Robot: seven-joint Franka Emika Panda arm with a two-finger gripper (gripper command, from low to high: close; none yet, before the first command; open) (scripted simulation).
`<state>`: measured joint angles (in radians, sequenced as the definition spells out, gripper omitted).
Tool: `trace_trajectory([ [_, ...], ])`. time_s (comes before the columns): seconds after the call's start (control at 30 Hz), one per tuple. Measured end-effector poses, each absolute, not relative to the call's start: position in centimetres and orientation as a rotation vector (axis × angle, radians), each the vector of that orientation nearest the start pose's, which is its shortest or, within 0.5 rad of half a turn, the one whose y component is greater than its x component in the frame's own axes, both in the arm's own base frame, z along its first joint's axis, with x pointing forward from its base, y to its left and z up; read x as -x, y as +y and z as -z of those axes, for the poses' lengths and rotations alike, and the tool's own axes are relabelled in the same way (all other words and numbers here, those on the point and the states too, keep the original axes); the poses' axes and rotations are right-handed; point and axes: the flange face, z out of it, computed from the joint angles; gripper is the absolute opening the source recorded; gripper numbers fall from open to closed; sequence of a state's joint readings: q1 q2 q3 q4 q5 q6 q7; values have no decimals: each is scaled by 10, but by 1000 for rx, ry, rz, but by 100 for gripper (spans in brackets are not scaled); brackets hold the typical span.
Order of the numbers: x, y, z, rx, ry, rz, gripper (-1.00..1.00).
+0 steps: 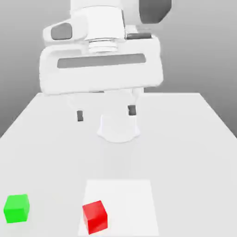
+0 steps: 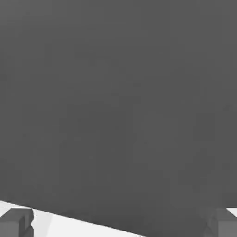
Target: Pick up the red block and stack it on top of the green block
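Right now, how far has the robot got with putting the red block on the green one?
It looks like the start. The red block sits on the white patch, apart from the green block, so no stacking is done. Nothing is in hand: the gripper hangs open above the table. Grasping, lifting and stacking all seem left.

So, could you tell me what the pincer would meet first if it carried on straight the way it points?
Depth is unclear, so I can't say what the pincer would meet first.
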<state>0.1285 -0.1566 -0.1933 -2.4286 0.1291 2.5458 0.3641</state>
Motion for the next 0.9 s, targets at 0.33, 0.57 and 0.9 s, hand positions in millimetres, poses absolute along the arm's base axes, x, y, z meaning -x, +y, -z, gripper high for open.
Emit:
trace_trajectory([
  [0.33, -469, -58, -214, 3072, 615, 22, 0],
  [0.57, -466, -59, -151, 3083, 604, 1, -100],
  [0.9, -466, -63, -203, 3080, 617, -1, -100],
])
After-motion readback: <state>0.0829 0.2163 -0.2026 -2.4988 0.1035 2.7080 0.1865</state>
